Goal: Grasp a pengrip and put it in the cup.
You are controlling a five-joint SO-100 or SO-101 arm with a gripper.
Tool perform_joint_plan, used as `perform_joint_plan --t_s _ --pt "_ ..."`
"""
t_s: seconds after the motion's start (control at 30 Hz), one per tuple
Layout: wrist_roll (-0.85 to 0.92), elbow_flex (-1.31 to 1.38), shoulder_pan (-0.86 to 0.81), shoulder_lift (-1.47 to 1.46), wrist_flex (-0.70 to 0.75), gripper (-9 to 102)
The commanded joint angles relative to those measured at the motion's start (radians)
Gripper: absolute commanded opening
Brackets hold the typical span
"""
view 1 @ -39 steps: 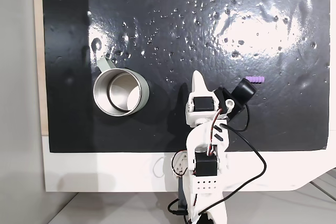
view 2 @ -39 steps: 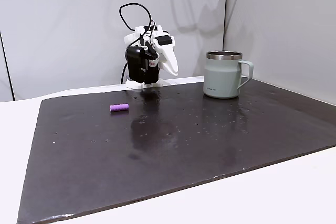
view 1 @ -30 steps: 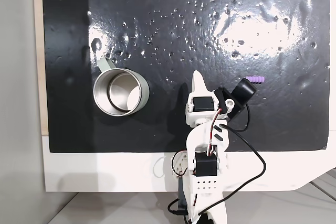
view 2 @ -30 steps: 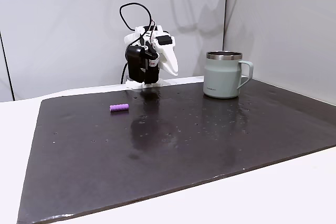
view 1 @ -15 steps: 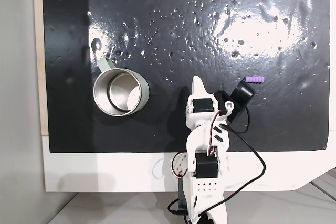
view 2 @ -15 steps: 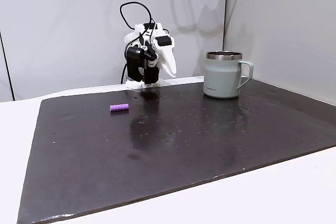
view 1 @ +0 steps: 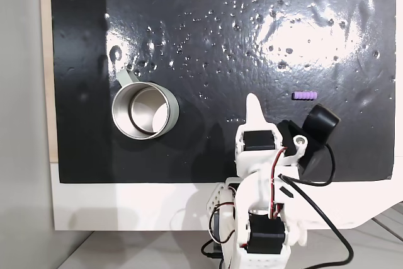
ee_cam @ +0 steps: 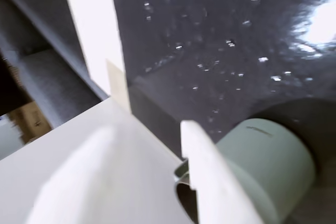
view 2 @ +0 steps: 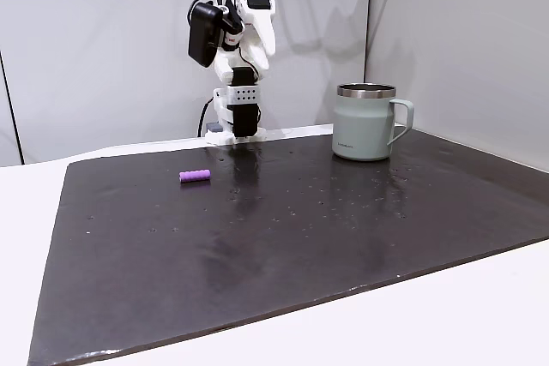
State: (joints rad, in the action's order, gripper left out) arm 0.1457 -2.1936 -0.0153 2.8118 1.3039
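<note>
The pengrip (view 1: 305, 96) is a small purple ribbed cylinder lying alone on the black mat, right of centre in the overhead fixed view and left of centre in the side fixed view (view 2: 195, 176). The cup (view 1: 145, 110) stands upright at the mat's left, shiny inside, its handle toward the upper left. In the side view the cup (view 2: 364, 122) is pale grey-green; the wrist view shows its wall (ee_cam: 262, 156) behind a white finger (ee_cam: 205, 177). My gripper (view 1: 253, 100) is raised high above the mat's near edge (view 2: 268, 45), jaws partly open and holding nothing, between cup and pengrip.
The wet-looking black mat (view 1: 252, 29) covers most of a white table (view 1: 126, 206). My arm's base (view 2: 232, 130) stands at the mat's edge, with black cables looping off it. Pale walls rise close behind the cup and the arm.
The arm has lifted from a folded low pose to a tall one and swung right in the overhead view. Its wrist camera no longer crowds the pengrip. Cup and pengrip stayed put.
</note>
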Motion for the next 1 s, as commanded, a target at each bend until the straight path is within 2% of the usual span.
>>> perform_joint_plan --t_s 0.0,0.17,0.3,0.67,0.97 --pt "0.080 0.167 -0.055 -0.064 0.103 21" --pt "0.155 0.342 -0.161 -0.199 0.222 23" --pt "0.218 0.422 -0.256 -0.279 0.265 24" --pt "0.419 0.443 -0.442 -0.468 0.249 25" --pt "0.515 0.482 -0.541 -0.686 0.221 25"
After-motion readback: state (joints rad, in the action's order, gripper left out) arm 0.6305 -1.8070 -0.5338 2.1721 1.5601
